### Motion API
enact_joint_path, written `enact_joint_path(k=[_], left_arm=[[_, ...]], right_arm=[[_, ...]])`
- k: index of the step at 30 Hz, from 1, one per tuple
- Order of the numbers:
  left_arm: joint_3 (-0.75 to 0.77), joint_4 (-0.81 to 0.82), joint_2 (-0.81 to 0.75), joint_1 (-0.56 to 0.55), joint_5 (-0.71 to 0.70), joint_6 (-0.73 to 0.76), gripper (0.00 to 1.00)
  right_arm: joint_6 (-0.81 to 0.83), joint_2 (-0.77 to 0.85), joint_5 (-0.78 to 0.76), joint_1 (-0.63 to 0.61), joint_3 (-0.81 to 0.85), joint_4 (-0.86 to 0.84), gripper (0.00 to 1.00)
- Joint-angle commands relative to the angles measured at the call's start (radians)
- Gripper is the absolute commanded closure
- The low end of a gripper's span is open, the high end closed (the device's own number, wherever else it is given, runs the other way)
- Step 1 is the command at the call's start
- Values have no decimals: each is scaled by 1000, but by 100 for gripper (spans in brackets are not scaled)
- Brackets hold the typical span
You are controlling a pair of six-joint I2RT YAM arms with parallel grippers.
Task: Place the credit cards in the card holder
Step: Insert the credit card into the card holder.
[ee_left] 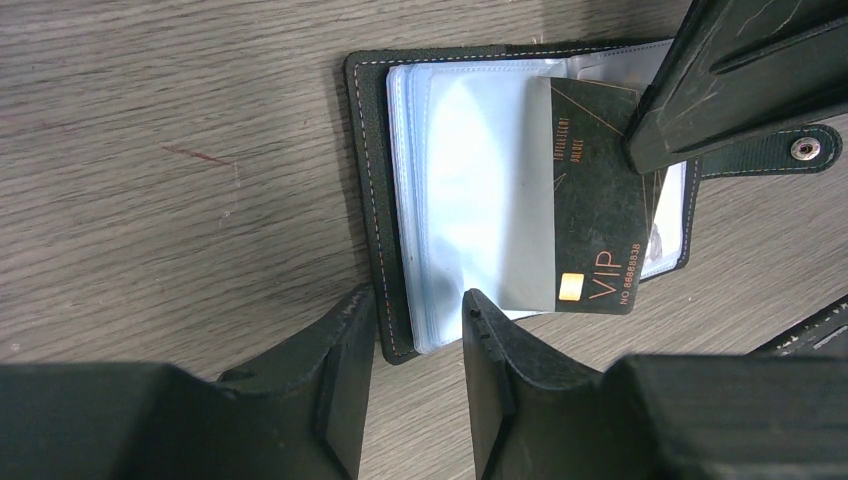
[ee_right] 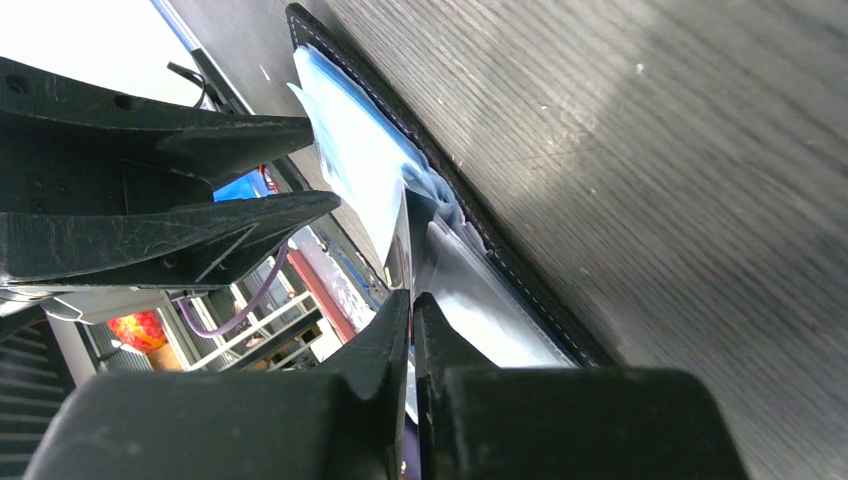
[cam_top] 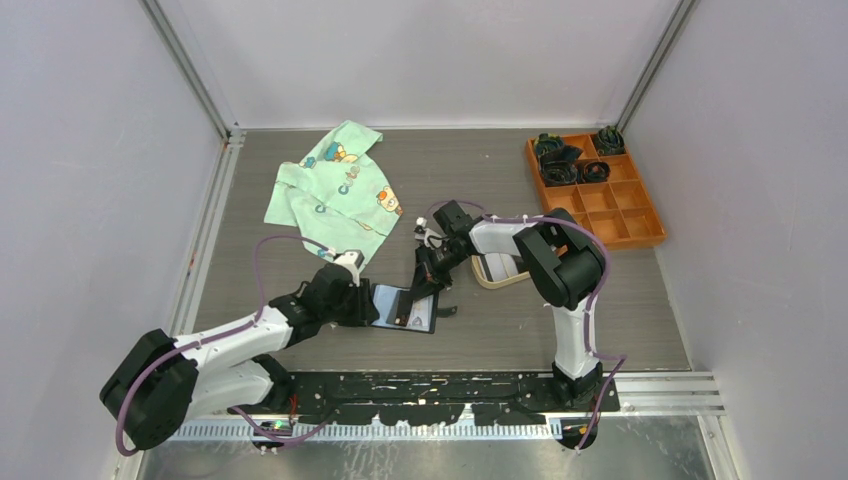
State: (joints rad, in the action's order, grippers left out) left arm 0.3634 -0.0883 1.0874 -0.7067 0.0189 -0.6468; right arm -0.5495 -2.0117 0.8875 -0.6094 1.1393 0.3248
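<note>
Credit card, dark, lies over the clear sleeves of the card holder, towards its snap tab, long axis along the spine, one end overhanging. Right gripper pinches it edge-on; left gripper, half-spread, straddles the holder's corner, grip unclear

The card holder is hemmed in. The left pincer straddles its left edge, and the right pincer, clamped on a dark card, covers its right half from above. The beige tray sits near the holder's right side. Bare table in front of the holder leaves open passage. The cloth and orange bin stand well back.
</note>
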Motion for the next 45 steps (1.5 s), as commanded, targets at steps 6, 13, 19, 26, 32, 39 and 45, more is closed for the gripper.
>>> enact_joint_path(k=[6, 13, 19, 26, 32, 39, 45], left_arm=[[45, -12, -29, 6, 23, -5, 62], [95, -98, -128, 3, 85, -21, 60], [116, -95, -195, -12, 151, -96, 61], [180, 30, -67, -146, 100, -161, 70], [326, -6, 164, -267, -70, -157, 81], [406, -42, 302, -297, -144, -114, 80], [439, -27, 384, -296, -135, -97, 79]], right_arm=[[38, -22, -58, -16, 42, 30, 87], [45, -34, -64, -16, 57, 45, 83], [45, -35, -64, -15, 60, 49, 83], [46, -37, -63, -16, 60, 51, 83], [48, -36, -62, -16, 61, 52, 83], [49, -39, -61, -16, 63, 53, 83], [51, -40, -60, -16, 65, 58, 82]])
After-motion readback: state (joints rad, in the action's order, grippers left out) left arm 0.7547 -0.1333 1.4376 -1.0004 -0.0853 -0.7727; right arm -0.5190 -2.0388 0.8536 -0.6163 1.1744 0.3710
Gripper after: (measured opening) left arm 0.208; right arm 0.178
